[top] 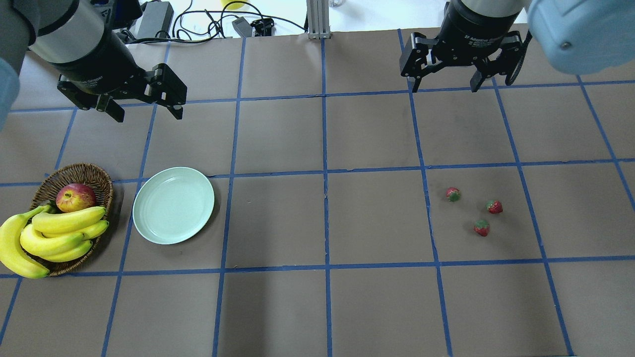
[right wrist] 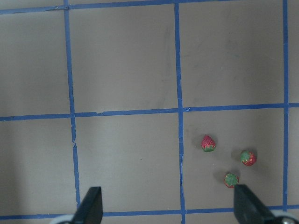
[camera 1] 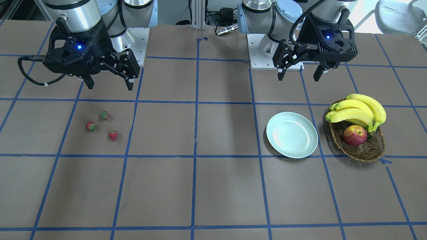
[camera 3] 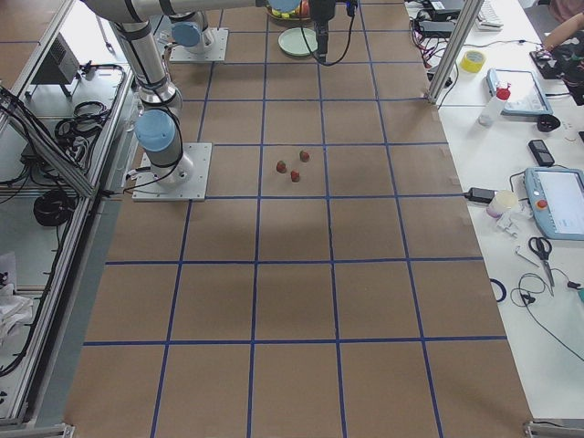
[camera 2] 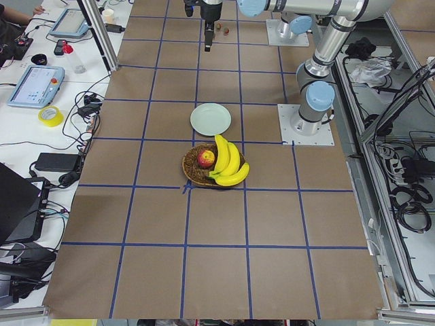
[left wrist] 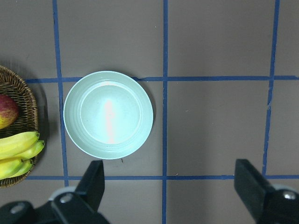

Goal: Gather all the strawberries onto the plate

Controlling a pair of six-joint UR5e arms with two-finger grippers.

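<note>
Overhead exterior: plate (top: 173, 205) bare, first pick pending; left tool (top: 149, 116) and right tool (top: 444, 88) gape; right should descend onto strawberries (top: 453, 194).

Three red strawberries (top: 453, 194) (top: 494, 207) (top: 481, 227) with green tops are laid in a loose triangle, none touching, on the bench (top: 372, 223). The round, pale mint-green plate (top: 173, 206) is set flat, well apart from them, toward the robot's left.
</note>
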